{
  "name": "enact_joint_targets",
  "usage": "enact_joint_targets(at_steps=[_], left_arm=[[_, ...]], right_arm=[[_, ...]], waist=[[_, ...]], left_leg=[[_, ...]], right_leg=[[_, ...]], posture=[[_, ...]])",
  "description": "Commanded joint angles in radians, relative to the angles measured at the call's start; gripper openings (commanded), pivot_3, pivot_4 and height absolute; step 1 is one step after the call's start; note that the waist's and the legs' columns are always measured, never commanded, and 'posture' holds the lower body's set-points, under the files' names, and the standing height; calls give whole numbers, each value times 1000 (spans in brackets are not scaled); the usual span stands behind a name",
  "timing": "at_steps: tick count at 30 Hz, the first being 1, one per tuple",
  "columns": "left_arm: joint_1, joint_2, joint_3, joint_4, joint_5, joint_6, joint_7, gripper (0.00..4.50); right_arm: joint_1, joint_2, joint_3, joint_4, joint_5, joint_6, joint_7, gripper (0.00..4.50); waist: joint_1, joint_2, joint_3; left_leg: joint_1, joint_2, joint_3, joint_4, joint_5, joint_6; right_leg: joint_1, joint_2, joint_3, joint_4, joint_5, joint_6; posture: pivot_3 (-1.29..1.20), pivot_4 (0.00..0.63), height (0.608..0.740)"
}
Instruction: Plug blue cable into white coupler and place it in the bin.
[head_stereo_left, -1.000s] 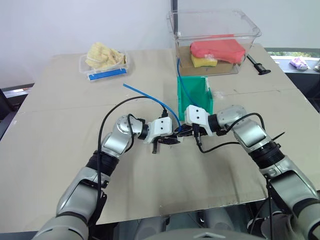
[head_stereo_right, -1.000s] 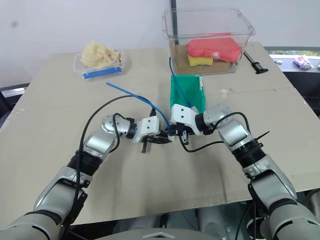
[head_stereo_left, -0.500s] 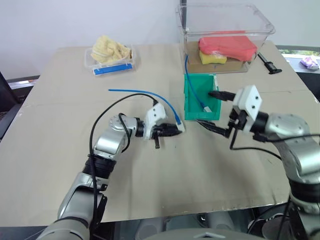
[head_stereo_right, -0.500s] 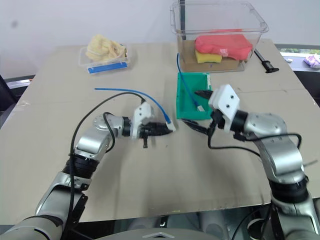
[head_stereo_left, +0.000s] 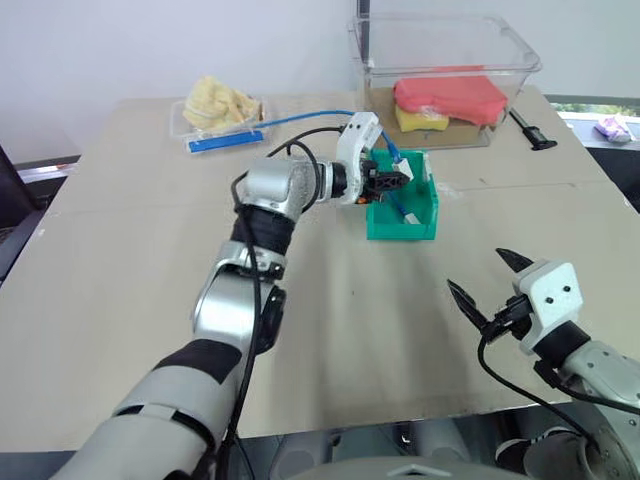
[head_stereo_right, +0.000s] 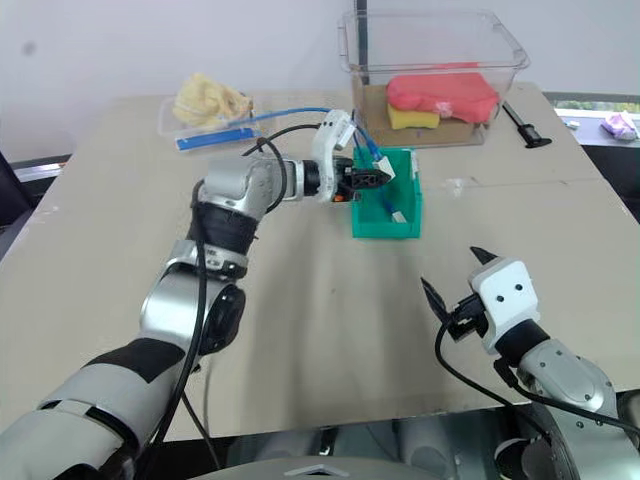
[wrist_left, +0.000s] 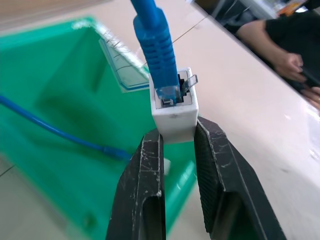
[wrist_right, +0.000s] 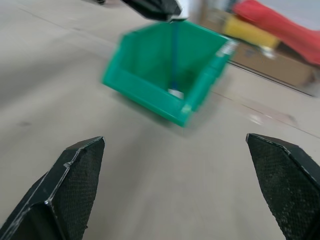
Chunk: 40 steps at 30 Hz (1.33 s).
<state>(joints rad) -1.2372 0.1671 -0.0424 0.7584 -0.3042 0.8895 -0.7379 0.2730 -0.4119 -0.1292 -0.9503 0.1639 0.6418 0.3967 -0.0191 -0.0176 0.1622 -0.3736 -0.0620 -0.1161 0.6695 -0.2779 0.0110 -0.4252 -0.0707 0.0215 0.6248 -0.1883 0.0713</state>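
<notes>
My left gripper (wrist_left: 176, 131) is shut on the white coupler (wrist_left: 174, 107), a small white block pinched between its two black fingers. The blue cable (wrist_left: 156, 47) has its plug seated in the coupler's socket and trails back to the left across the table (head_stereo_left: 300, 118). Gripper and coupler hover over the green bin (head_stereo_left: 402, 231), just above its open top. Another blue cable end (head_stereo_left: 400, 208) lies inside the bin. My right gripper (head_stereo_left: 480, 273) stands wide open near the table's front right, holding nothing, with the bin (wrist_right: 170, 75) ahead of it.
A large clear tub (head_stereo_left: 445, 60) with red and yellow sponges stands behind the bin. A shallow clear tray (head_stereo_left: 215, 115) with a yellowish cloth sits at the back left. A black tool (head_stereo_left: 530, 130) lies right of the tub. A person's hand (wrist_left: 295, 62) rests past the table.
The two grippers were together in front of the bin. The right one opened and drew back to the front right. The left one lifted the coupler and cable over the bin.
</notes>
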Motion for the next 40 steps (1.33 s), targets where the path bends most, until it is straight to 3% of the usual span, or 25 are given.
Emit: enact_joint_targets(at_steps=[1,4,6,8,11,14,18,24,31,36,40], left_arm=[[-118,-9,22,157,29,-92,1,2259],[-156,6,24,204,34,-71,-25,3613],[-140,37,8,154,29,-31,-77,4257],[-94,79,1,48,8,8,-130,4257],[79,146,19,-259,-31,-22,-157,4257],[280,167,65,-534,-57,-140,-145,4257],[535,254,31,-790,-22,-315,-202,4257],[798,310,133,-895,-100,-443,-221,4257],[1058,486,246,-928,-192,-416,-353,4257],[1171,579,295,-915,-198,-450,-403,4257],[1224,618,305,-922,-200,-458,-426,4257]], right_arm=[[-2,11,14,-43,-11,-29,-34,4500],[-5,12,22,-40,-15,-34,-46,4500],[-11,10,18,-37,-10,-37,-49,4500],[-24,5,9,-26,-3,-42,-44,4500],[-51,-11,-23,4,21,-54,-19,4500],[-70,-31,-67,39,55,-72,18,4500],[-99,-55,-148,96,136,-99,81,4500],[-107,-138,-235,203,203,-155,185,4500],[11,-249,-353,351,196,-278,337,4500],[102,-324,-438,432,220,-346,465,4500],[130,-347,-468,500,217,-404,520,4500]], waist=[[1,0,0],[3,0,0],[3,0,0],[0,0,0],[-1,0,0],[0,1,0],[8,1,0],[17,1,0],[9,1,0],[10,1,0],[10,1,1]], left_leg=[[0,0,1,0,0,0],[-1,0,1,-1,0,0],[-1,0,1,-1,0,0],[-1,0,1,0,0,0],[-1,0,1,-1,0,0],[0,4,-1,-1,0,-1],[-2,5,0,-1,0,-1],[-2,5,1,-1,-1,2],[-1,6,4,-1,-2,4],[0,6,7,-1,-3,5],[12,8,8,-2,-5,7]], right_leg=[[0,0,0,0,0,0],[0,0,0,0,0,-1],[0,0,0,-1,0,-1],[0,0,0,-1,0,-1],[-1,0,1,0,0,-1],[-2,0,4,1,2,-3],[-4,0,5,1,2,-3],[-3,0,5,0,2,-3],[-3,0,5,0,2,-3],[-1,0,5,-1,1,-3],[11,0,4,-3,-4,-3]], posture=[[0,150,740],[0,150,740],[0,150,740],[0,150,740],[0,150,740],[0,150,740],[0,150,740],[0,150,740],[0,150,740],[0,150,740],[0,150,740]])
